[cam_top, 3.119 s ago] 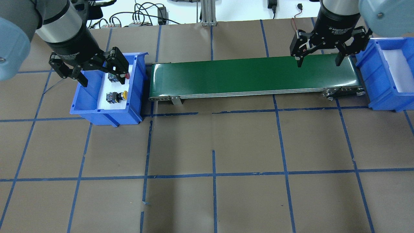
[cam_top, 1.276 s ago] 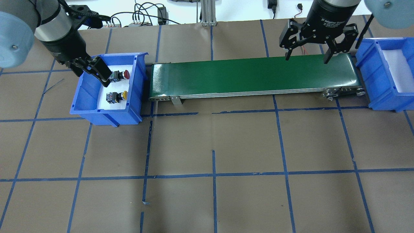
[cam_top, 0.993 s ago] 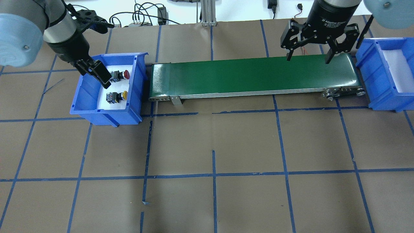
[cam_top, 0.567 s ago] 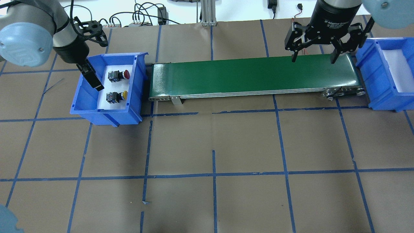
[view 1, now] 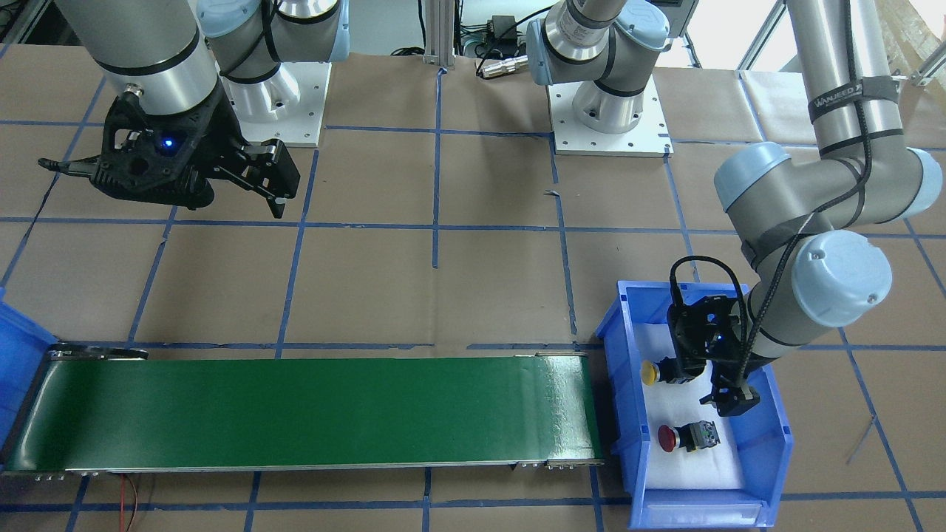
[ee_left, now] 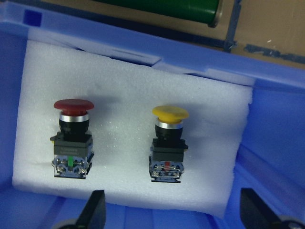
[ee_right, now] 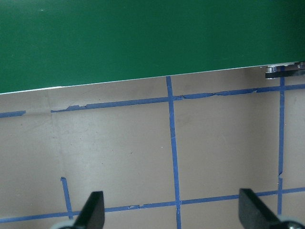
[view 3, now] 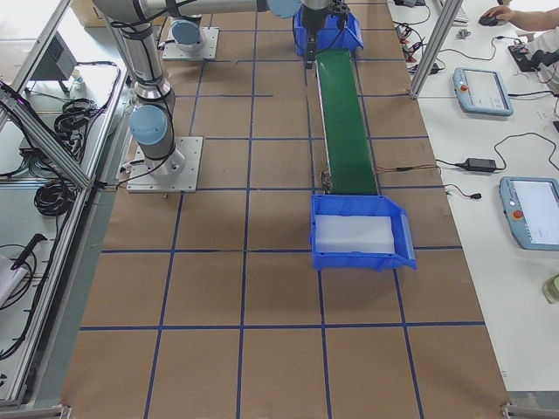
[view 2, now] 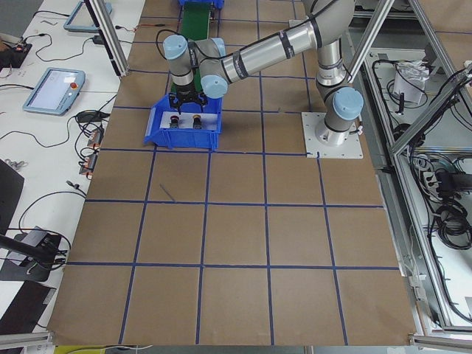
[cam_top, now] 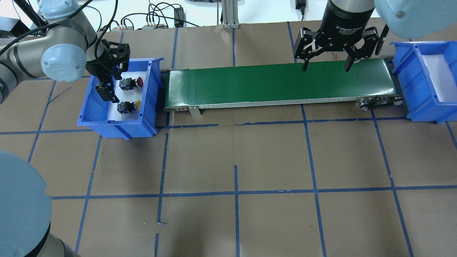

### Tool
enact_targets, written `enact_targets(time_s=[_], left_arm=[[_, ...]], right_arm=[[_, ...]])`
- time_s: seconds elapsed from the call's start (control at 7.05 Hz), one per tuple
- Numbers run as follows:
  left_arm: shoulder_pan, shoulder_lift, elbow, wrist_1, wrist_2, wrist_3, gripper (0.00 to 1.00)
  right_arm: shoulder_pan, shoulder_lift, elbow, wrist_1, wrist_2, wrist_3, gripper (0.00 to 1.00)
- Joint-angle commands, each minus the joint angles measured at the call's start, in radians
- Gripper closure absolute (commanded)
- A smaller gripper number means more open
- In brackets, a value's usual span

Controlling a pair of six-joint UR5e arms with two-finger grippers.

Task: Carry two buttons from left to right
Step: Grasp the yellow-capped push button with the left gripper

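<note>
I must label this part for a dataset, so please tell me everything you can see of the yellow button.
The yellow button has a domed yellow cap, a silver ring, a black body and a greyish block with metal screws. It lies on its side on white foam in the blue bin, cap toward the green belt, beside the red button but apart from it. The open left gripper hovers at its block end without touching it.

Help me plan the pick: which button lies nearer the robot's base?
The yellow-capped button; the red-capped button lies beyond it in the same blue bin.
</note>
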Motion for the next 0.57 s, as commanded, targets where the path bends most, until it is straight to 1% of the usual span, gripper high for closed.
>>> enact_targets(time_s=[0.0,0.28,0.43], left_arm=[[0.002,-0.031,-0.026,0.018,0.001,0.071,0.0],[0.008,-0.032,-0.086,0.097,0.001,0.074,0.0],[0.017,-0.034,-0.098,0.102,0.001,0.071,0.0]], right_arm=[[0.007,0.007,0.01,-0.003,-0.017,-0.002,0.0],[0.006,0.01,0.003,-0.002,-0.021,-0.018,0.0],[0.006,0.006,0.004,-0.002,-0.021,-0.018,0.0]])
